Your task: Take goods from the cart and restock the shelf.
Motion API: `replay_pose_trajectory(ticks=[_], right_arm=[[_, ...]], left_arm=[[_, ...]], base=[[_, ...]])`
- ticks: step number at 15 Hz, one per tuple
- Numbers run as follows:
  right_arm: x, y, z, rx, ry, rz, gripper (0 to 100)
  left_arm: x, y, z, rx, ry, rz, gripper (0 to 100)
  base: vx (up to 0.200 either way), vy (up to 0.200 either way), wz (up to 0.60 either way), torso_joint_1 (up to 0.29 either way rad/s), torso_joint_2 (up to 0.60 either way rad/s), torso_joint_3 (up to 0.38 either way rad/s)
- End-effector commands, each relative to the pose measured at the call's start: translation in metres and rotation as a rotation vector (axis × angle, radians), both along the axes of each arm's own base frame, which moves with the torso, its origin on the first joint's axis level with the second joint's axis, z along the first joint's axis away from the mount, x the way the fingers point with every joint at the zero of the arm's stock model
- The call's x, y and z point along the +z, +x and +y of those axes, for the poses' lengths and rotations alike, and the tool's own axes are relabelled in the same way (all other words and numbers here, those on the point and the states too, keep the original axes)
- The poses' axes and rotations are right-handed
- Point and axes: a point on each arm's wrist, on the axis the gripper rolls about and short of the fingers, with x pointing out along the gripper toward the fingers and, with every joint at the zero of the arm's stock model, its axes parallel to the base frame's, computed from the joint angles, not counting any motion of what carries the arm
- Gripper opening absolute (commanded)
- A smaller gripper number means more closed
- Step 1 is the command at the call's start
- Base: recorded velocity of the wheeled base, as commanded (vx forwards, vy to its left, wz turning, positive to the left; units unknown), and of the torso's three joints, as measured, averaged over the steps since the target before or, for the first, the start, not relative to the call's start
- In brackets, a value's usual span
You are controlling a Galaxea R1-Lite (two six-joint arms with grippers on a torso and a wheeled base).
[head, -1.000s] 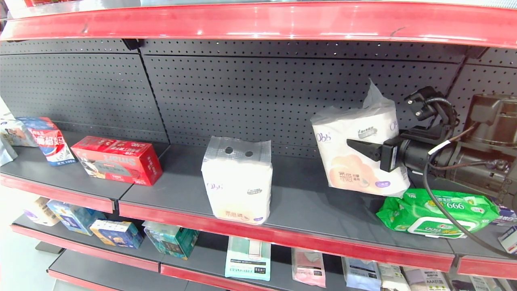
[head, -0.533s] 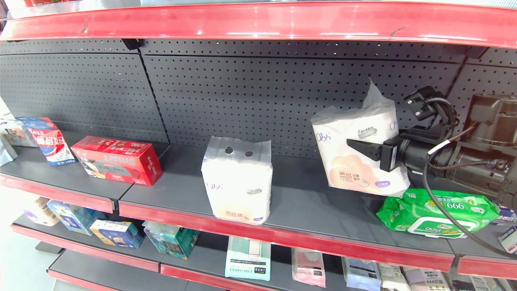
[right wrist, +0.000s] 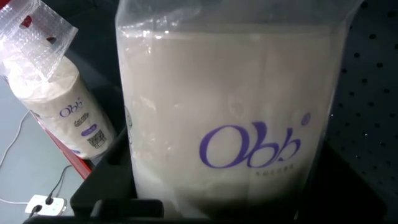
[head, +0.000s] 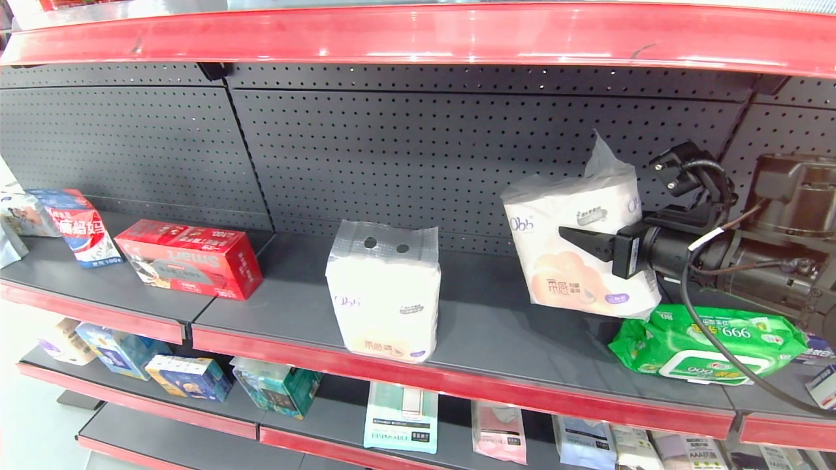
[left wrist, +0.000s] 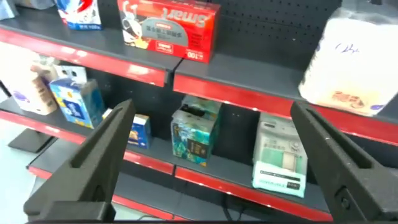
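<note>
The shelf (head: pixel 496 326), a grey deck with a red front lip and a perforated back panel, is spread across the head view. Right of centre, a white tissue pack (head: pixel 555 215) is held slightly tilted above the deck, its lower corner over a green wipes pack (head: pixel 708 343) that is laid flat at the lower right. Whether the held pack touches the deck cannot be told. A second tissue pack (head: pixel 385 294) is stood upright at the centre, close to the front lip and well apart from the first. A red box (head: pixel 189 258) is set at the left, with a blue carton (head: pixel 81 225) beside it at the far left. The jaws of the right gripper (head: pixel 580 230) are clamped on the sides of the held pack. The jaws of the left gripper (left wrist: pixel 211 107) are spread wide with nothing between them, before the lower shelves.
</note>
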Motion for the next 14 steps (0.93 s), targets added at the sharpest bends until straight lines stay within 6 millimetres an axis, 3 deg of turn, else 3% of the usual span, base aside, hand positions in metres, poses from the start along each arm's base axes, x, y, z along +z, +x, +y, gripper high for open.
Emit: replay_pose_trajectory(ticks=[1,3,10,14], right_arm=[[-0.001,0.001,0.0,0.001,-0.001,0.004,0],[-0.005,0.004,0.001,0.002,-0.003,0.018,0],[-0.015,0.023,0.008,0.009,-0.003,0.003,0],[-0.015,0.023,0.008,0.009,-0.003,0.003,0]], left_arm=[[0.0,0.0,0.0,0.017,-0.007,-0.004,100],[-0.001,0.001,0.0,0.014,-0.065,-0.021,100],[-0.003,0.007,-0.003,-0.153,-0.03,0.04,100],[-0.004,0.003,0.0,0.008,-0.024,-0.031,100]], base=[[0.0,0.0,0.0,0.0,0.0,0.0],[0.0,0.0,0.0,0.0,0.0,0.0],[0.0,0.0,0.0,0.0,0.0,0.0],[0.0,0.0,0.0,0.0,0.0,0.0]])
